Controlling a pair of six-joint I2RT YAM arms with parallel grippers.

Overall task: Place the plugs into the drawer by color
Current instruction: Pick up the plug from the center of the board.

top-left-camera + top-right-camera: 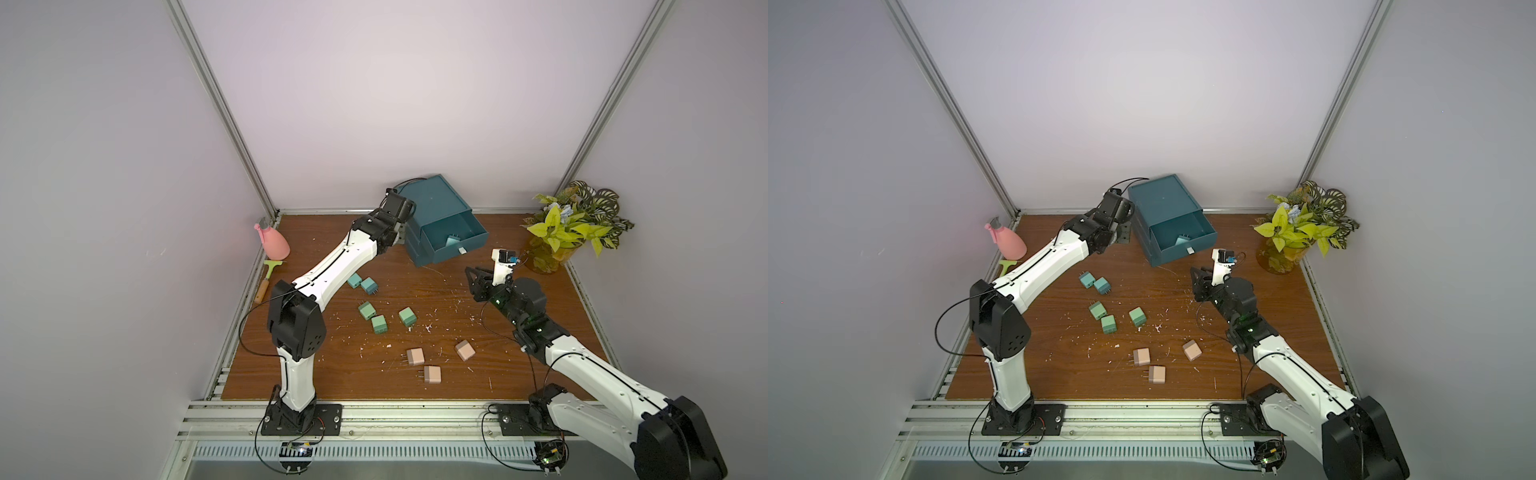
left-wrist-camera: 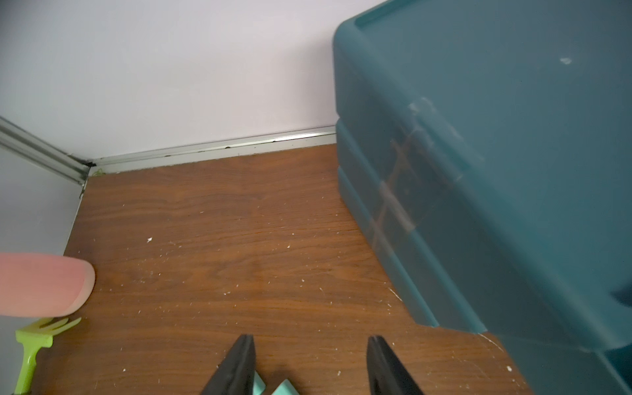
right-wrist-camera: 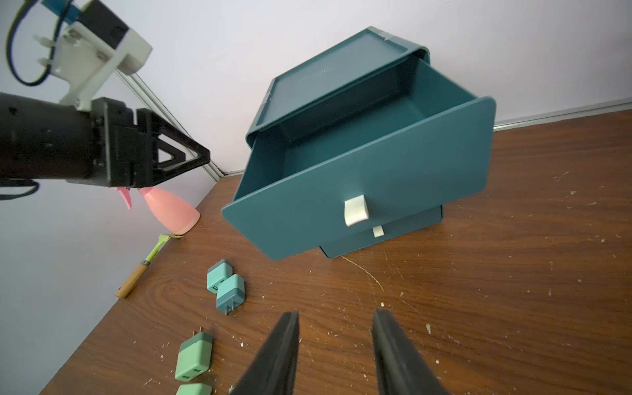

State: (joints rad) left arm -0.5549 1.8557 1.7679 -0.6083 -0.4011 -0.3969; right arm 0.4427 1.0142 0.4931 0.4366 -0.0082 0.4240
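The drawer (image 1: 432,203) is a dark teal chest at the back of the table, also seen in the right wrist view (image 3: 342,102). Its top drawer stands pulled out with one teal-blue plug (image 1: 452,240) inside. On the table lie two teal-blue plugs (image 1: 360,283), three green plugs (image 1: 378,324) and three beige-pink plugs (image 1: 432,374). My left gripper (image 2: 311,342) hangs open and empty beside the chest's left side (image 2: 444,205). My right gripper (image 3: 335,314) is open and empty in front of the open drawer's white tab handle (image 3: 355,210).
A pink spray bottle (image 1: 272,243) and a green hand rake with a wooden handle (image 1: 268,274) lie at the left edge. A potted plant (image 1: 573,224) stands at the back right. White flecks dot the wooden table (image 1: 540,316).
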